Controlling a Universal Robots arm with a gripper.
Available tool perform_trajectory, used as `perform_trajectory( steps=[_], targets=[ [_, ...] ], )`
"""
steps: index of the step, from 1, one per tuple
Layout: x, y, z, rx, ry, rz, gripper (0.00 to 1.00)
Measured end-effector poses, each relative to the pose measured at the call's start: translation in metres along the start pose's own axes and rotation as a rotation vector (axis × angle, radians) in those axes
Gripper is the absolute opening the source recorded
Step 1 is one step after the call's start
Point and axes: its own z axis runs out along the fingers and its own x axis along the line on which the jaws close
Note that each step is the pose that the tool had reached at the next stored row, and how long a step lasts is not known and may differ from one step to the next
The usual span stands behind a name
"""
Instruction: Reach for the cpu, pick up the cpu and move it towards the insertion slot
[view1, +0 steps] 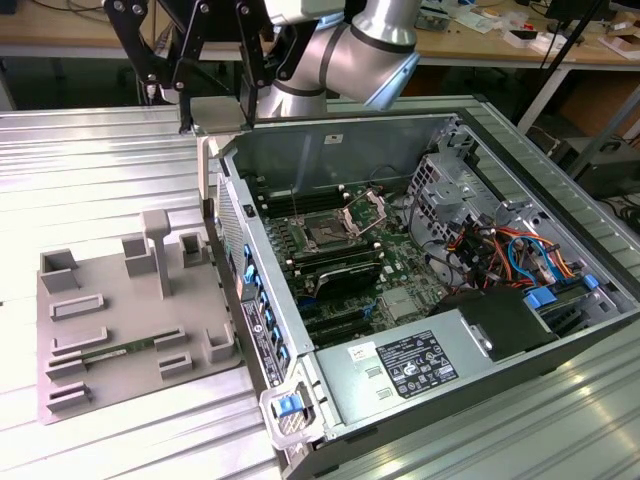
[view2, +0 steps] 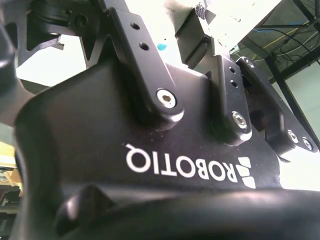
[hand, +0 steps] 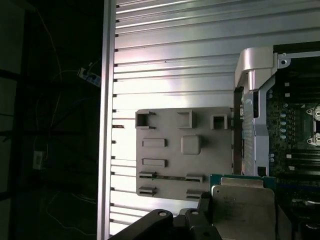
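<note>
The claw (view1: 214, 104) hangs over the open computer case (view1: 455, 395), above its far left corner, pinching the cpu (view1: 215, 118) between its black fingers; the chip is carried in the air, clear of the case wall below it. The first wrist view shows the same hold from close by: the cpu (hand: 243, 207) sits with its pale metal top facing the camera, a green edge along one side, and a dark finger (hand: 202, 212) pressed against its rim. I judge that a grip on the edges is chosen so that the contact face stays untouched and the chip stays level for seating.

The insertion slot (view1: 325, 233) lies inside the case, on the board at its floor, well apart from the chip; its dark centre is bare and its silver hinged plate (view1: 366, 210) stands raised, presumably left so that the chip can go straight in.

Just outside the case, against the wall under the claw, rests a grey fixture tray (view1: 130, 320) with raised pockets; it appears in the first wrist view too (hand: 170, 130), lying on the ribbed metal counter (view1: 90, 160) that also bears the case. By my reading the pick-up is done and the carry toward the slot has barely begun, since the chip hangs at the case's edge rather than over the board.
</note>
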Motion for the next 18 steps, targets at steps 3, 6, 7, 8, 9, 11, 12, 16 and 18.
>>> perform_trajectory(
  steps=[3,6,7,8,9,11,12,16,18],
  targets=[
    [-0.0032,-0.0001,0.0001,0.0000,0.0001,0.000,0.55],
    [-0.0066,-0.0002,0.0003,0.0000,0.0000,0.000,0.55],
    [-0.0076,-0.0003,0.0004,0.0000,0.0000,0.000,0.55],
    [-0.0085,-0.0003,0.0004,0.0000,0.0000,0.000,0.55],
    [-0.0094,-0.0003,0.0005,0.0000,0.0000,0.000,0.55],
    [-0.0111,-0.0004,0.0006,0.0000,0.0000,0.000,0.55],
    [-0.0120,-0.0004,0.0006,0.0000,0.0001,0.000,0.55],
    [-0.0162,-0.0005,0.0008,0.0000,0.0001,0.000,0.55],
    [-0.0183,-0.0006,0.0010,0.0000,0.0000,0.000,0.55]
  ],
)
